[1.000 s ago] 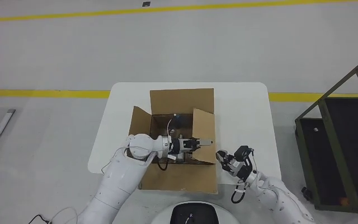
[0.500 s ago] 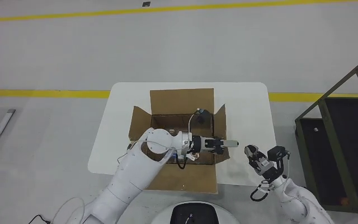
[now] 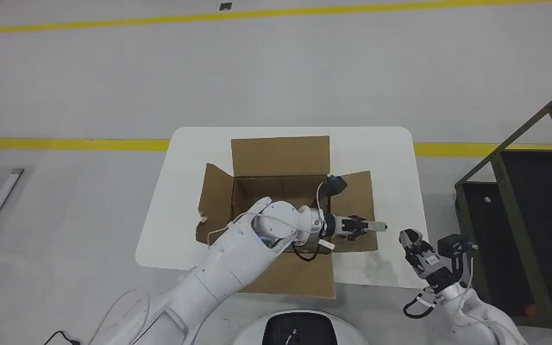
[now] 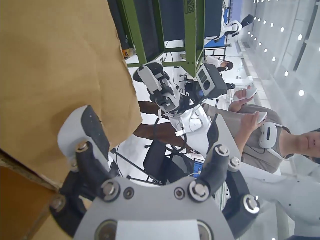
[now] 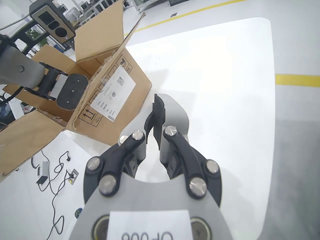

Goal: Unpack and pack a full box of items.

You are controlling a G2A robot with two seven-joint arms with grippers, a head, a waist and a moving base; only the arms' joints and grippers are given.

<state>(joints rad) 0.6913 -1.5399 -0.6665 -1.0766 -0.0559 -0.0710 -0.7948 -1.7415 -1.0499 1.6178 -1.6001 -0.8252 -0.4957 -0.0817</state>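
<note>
An open cardboard box [image 3: 280, 157] stands in the middle of the white table [image 3: 194, 172]. My left arm lies across the box, and my left gripper [image 3: 369, 226] is open at the box's right flap [image 3: 358, 207]. One of its fingers [image 4: 86, 123] rests against the flap's brown face [image 4: 57, 51], and its dark pad [image 5: 71, 92] sits on the flap's inner side. The flap leans outward over the labelled box wall [image 5: 115, 88]. My right gripper [image 5: 156, 116] is shut and holds nothing, hanging over the table's front right part [image 3: 414, 246]. The arm hides most of the box's inside.
A green-framed rack [image 3: 509, 216] stands on the floor just right of the table. Bare table lies right of the box [image 5: 212, 76]. Cables and a power strip [image 5: 57, 171] lie on the floor below the table's front edge.
My left gripper has swept to the right from inside the box, pushing the right flap outward. My right gripper has drawn back to the right, away from the box.
</note>
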